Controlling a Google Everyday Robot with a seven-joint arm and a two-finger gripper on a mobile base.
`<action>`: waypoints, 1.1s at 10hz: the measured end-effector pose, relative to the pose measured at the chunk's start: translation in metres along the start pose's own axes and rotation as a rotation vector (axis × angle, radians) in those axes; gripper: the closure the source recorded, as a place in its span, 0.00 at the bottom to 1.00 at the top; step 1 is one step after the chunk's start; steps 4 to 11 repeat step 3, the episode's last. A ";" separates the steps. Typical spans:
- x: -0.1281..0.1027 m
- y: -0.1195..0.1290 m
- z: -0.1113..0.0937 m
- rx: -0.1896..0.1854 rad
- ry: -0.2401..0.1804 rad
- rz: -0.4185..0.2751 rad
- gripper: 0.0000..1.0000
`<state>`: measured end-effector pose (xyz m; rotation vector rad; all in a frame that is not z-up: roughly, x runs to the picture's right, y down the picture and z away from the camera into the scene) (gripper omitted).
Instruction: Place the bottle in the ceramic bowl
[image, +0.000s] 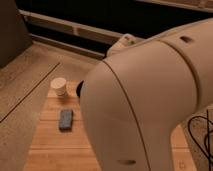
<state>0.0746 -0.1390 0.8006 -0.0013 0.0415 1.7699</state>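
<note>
My own white arm (150, 100) fills the middle and right of the camera view. The gripper is hidden behind it, somewhere over the far side of the wooden board (50, 145). The bottle is hidden as well. Of the dark ceramic bowl, only a thin sliver of the left rim (78, 90) shows at the arm's edge, just right of the white cup.
A squat white cup (59, 86) stands at the board's far left corner. A grey-blue block (65, 119) lies on the board in front of it. Speckled floor (25, 95) runs to the left, and a dark wall with a ledge (65, 25) runs behind.
</note>
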 end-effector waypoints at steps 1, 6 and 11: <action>-0.002 -0.001 0.005 0.002 0.007 0.003 1.00; -0.006 -0.005 0.014 0.008 0.023 0.015 1.00; -0.006 -0.005 0.014 0.008 0.023 0.015 1.00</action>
